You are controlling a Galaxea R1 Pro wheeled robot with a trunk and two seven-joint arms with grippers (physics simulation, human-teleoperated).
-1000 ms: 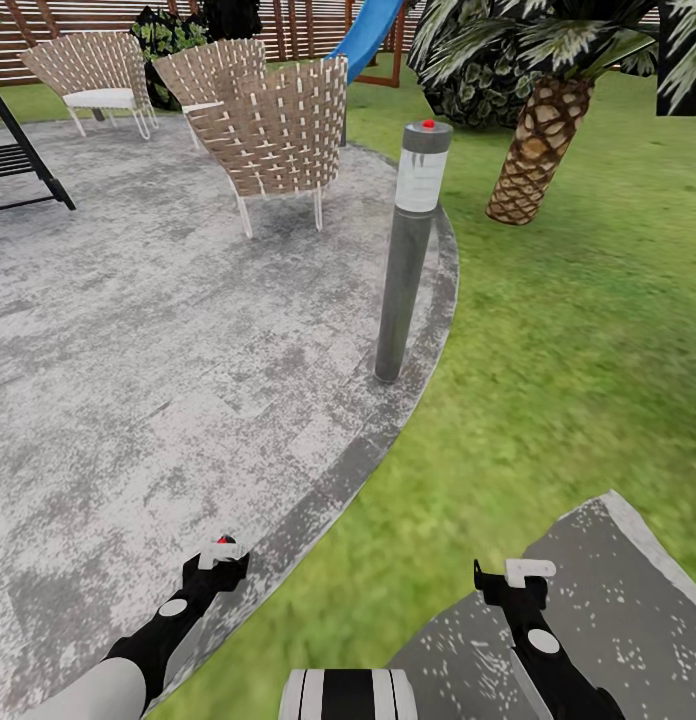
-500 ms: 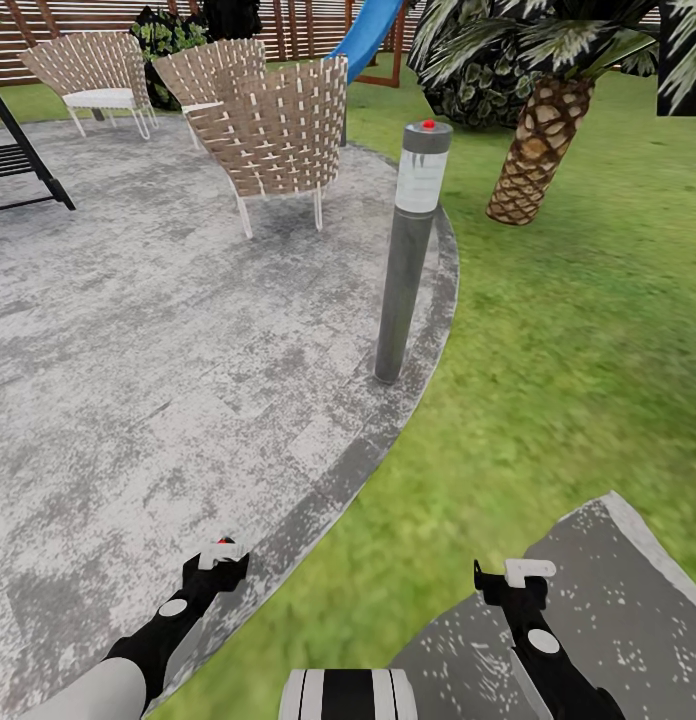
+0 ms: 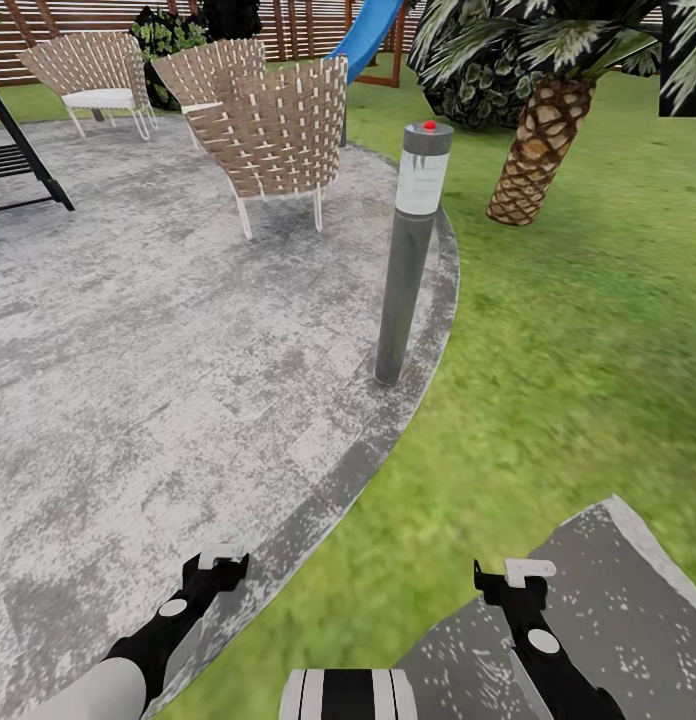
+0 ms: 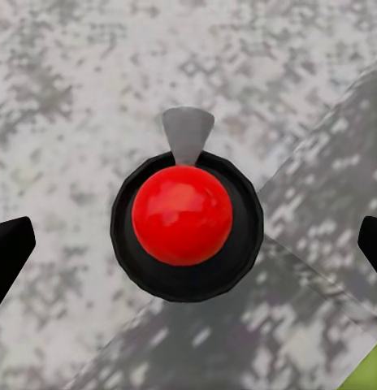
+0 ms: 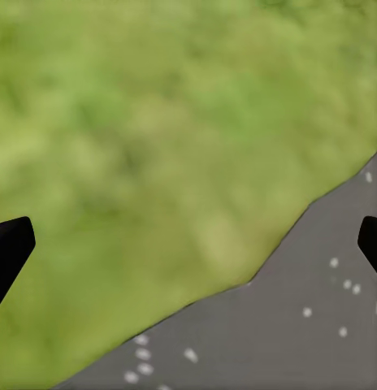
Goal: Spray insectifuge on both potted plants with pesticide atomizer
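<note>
Three woven chairs (image 3: 278,130) stand at the far side of the round grey patio (image 3: 138,340) in the head view, with one grey post lamp (image 3: 408,250) at the patio's right rim, a scaly palm trunk (image 3: 536,150) on the lawn (image 3: 568,350) beyond, a blue slide (image 3: 366,35) and a brown slatted fence (image 3: 78,15) behind. Two black arms reach in near: the left tool (image 3: 220,556) over the patio edge, the right tool (image 3: 528,572) over one grey stepping slab (image 3: 628,590). In the left wrist view, wide-spread fingertips (image 4: 10,252) flank a red-capped black cylinder (image 4: 184,223), the pesticide atomizer, on the paving. In the right wrist view, fingertips (image 5: 10,248) wide apart hang over grass and slab, holding nothing.
</note>
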